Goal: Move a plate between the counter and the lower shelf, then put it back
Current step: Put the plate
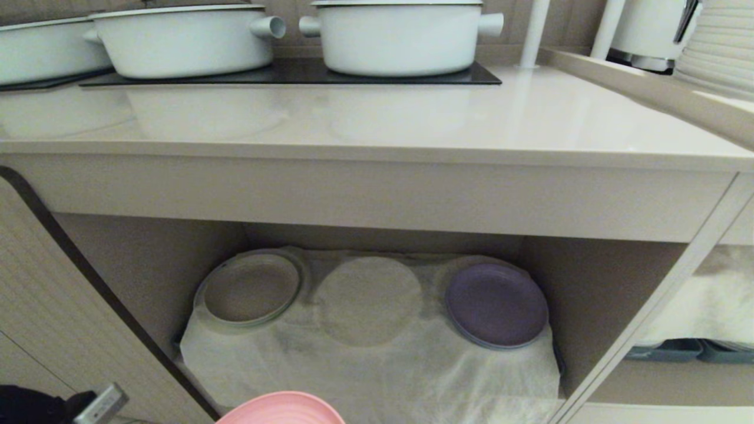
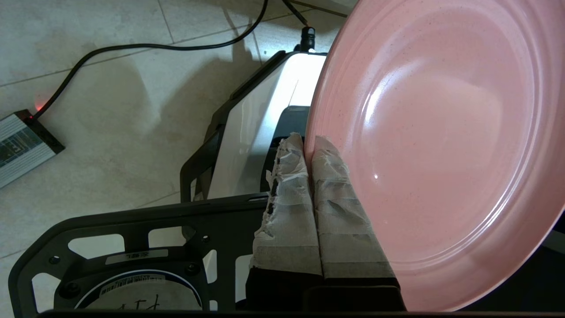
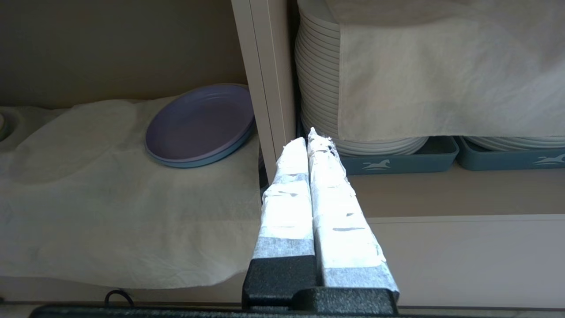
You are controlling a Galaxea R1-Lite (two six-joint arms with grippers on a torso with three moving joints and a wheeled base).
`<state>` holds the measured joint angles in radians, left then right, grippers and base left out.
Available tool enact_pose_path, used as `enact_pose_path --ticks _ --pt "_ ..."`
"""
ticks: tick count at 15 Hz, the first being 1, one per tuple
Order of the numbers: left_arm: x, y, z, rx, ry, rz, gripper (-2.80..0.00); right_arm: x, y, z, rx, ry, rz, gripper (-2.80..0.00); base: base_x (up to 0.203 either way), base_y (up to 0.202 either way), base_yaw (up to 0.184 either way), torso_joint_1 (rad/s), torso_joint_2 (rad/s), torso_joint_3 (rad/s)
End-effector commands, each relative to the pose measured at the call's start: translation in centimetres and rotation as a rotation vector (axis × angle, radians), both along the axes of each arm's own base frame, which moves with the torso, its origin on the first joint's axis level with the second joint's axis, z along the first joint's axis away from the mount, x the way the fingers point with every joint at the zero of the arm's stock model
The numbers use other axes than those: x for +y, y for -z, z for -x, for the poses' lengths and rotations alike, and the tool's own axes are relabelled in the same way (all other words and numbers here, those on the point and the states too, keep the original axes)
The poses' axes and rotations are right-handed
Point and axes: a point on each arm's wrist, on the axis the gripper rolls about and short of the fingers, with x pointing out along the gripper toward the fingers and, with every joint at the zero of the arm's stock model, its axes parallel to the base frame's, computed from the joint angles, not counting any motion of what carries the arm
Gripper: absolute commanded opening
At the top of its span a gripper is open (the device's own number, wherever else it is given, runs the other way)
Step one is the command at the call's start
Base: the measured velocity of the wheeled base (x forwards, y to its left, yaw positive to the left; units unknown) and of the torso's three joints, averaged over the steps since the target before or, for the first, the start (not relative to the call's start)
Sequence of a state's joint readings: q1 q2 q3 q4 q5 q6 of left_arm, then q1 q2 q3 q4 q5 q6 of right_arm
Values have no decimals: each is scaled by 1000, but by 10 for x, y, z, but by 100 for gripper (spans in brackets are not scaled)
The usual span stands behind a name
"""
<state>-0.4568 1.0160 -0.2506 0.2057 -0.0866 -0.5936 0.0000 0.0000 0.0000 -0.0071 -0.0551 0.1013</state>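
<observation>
The left gripper (image 2: 309, 148) pinches the rim of the pink plate (image 2: 437, 145) between its two tape-wrapped fingers (image 2: 289, 194), which press tight together on the edge. The plate stands tilted on edge over the tiled floor (image 2: 110, 110) and the robot's own base (image 2: 247, 132) (a black cable (image 2: 132, 46) and a small grey box (image 2: 20, 143) lie on the tiles beyond). In the head view only the upper arc of this plate (image 1: 283, 409) shows at the bottom edge, in front of the lower shelf (image 1: 147, 265) and outside it. On the shelf's white gauzy cloth (image 1: 365, 371) sit a beige plate with a greenish rim (image 1: 252, 288) to the left and a purple plate (image 1: 496, 304) to the right, with a round shape under the cloth between them. Above, the counter (image 1: 412, 118) carries white pots (image 1: 400, 35) on a black hob panel (image 1: 294, 73). The right gripper (image 3: 311, 139) hangs before the divider (image 3: 265, 88) beside the shelf, its wrapped fingers closed against each other and holding nothing; past it, stacked white plates (image 3: 318, 88) rest in blue-grey trays (image 3: 397, 161).
</observation>
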Motion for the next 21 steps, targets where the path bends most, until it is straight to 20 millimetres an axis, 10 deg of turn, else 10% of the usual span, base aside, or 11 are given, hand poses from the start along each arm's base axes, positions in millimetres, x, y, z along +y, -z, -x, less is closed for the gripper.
enact_pose_path --ticks 1,21 --pt "0 0 0 4 -3 1 -280 0 0 0 -1 0 0 -280 0 0 0 0 0 0" --pt "1 0 0 -1 -18 -10 -280 0 0 0 -1 0 0 -280 0 0 0 19 -56 -37"
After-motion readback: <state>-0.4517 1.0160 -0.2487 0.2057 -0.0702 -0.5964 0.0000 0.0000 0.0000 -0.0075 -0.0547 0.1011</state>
